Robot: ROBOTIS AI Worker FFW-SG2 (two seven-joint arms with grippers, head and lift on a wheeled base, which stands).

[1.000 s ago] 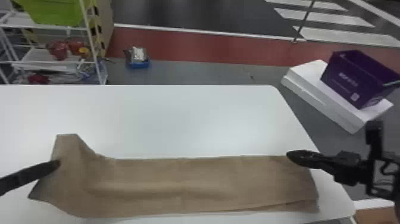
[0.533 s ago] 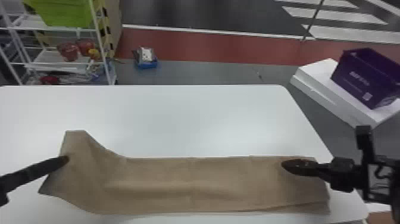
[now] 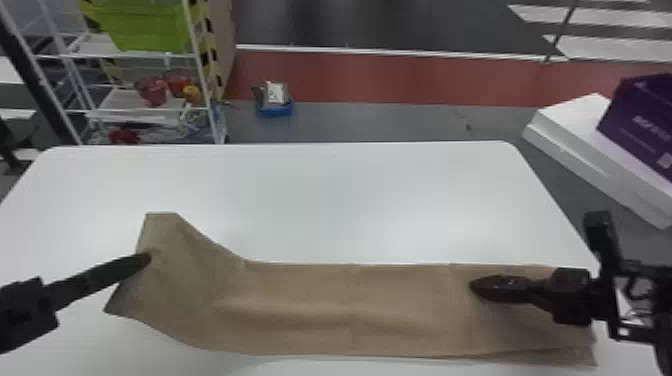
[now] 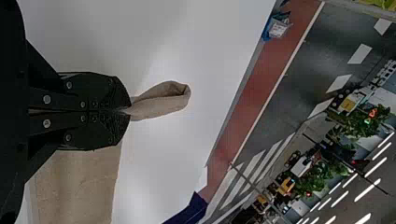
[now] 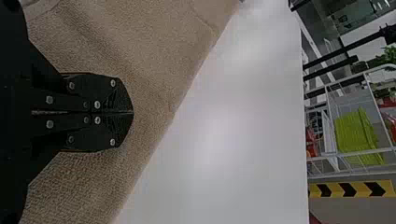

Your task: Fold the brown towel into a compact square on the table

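Two hands (image 3: 146, 258) — one towel (image 3: 350, 310), one table (image 3: 340, 200) — one purple box (image 3: 635, 117).

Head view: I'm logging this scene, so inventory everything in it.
Brown towel: one, brown, on the table
Table: one, white, under towel
Rack: one, white, far left
Bin: one, green, on the rack
Red containers: two, red, below the bin
Blue item: one, blue, floor beyond table
White stack: one, white, right of table
Purple box: one, purple, on white stack
Striped panel: one, yellow-black, behind rack
Floor: one, grey and red, beyond table
Left gripper: one, black, gripping towel's left
Right gripper: one, black, over towel's right
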